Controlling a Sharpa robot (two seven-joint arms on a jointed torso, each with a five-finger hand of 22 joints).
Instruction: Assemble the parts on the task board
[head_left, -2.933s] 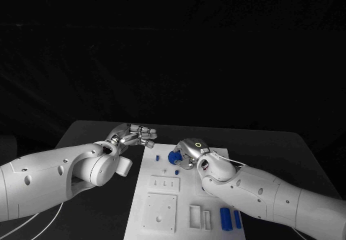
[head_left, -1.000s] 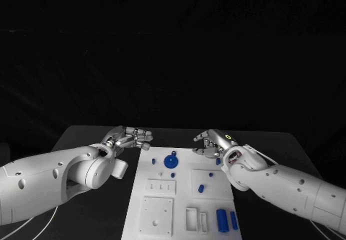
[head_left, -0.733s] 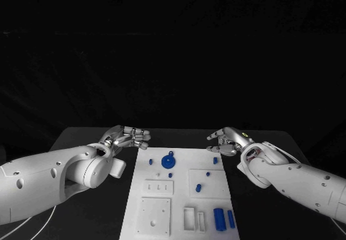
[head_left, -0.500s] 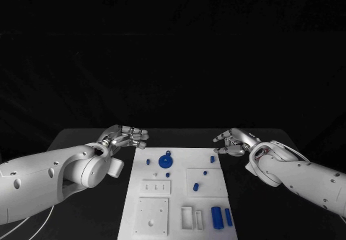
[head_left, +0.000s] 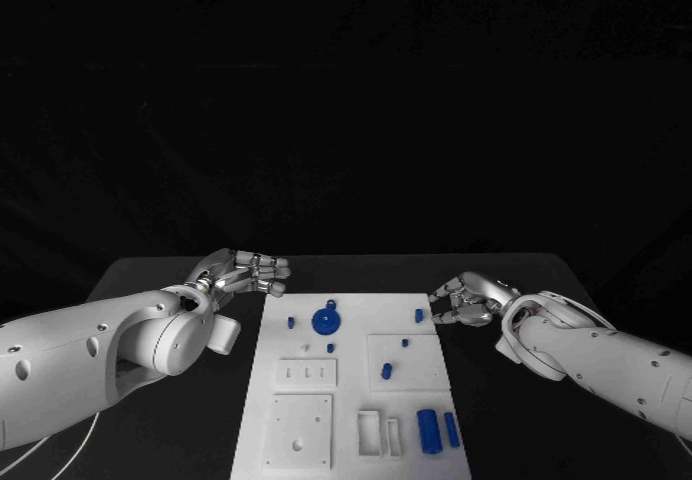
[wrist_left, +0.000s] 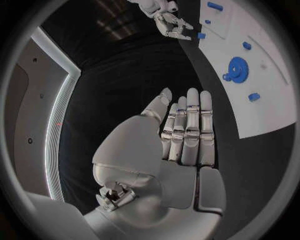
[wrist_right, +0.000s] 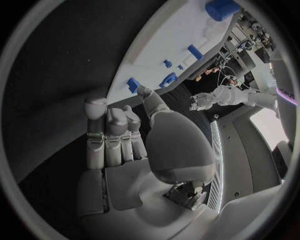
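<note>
Table (head_left: 173, 275) black, matte; white task board (head_left: 346, 400) centred, dark surroundings.

The scene is dim, the surroundings black. The white task board (head_left: 351, 400) stands out brightly. Wrist views bend straight edges strongly.

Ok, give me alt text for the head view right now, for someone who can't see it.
A white task board lies on a black table, with the left hand and right hand beside its far corners, holding nothing. A blue gear and small blue parts sit on the board.
</note>
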